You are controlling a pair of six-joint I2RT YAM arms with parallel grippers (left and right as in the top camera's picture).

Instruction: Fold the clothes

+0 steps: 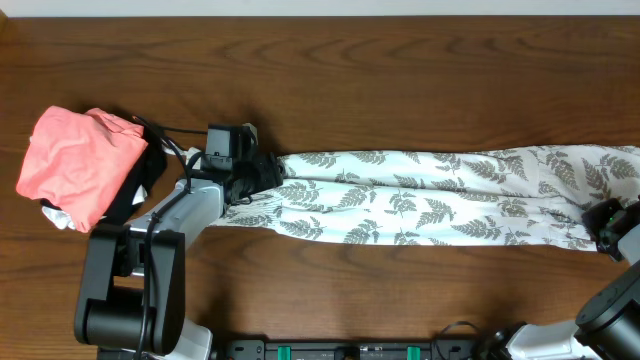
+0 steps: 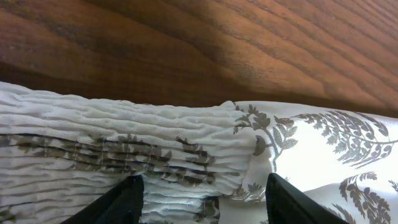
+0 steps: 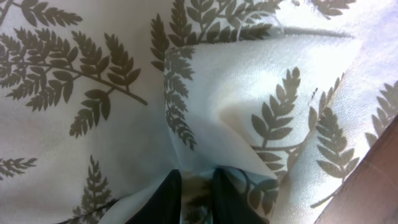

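The clothes, a long white garment printed with grey fern leaves, lie stretched across the wooden table from the middle to the right edge. My left gripper is open over the garment's left end, its fingers astride the ruched, gathered band. My right gripper is at the garment's right end, shut on a pinched fold of the fern fabric. A thin clear strap loop shows on the fabric.
A salmon-pink folded garment lies at the far left on top of a black cloth, with a bit of white under it. Bare wood table shows behind and in front of the garment.
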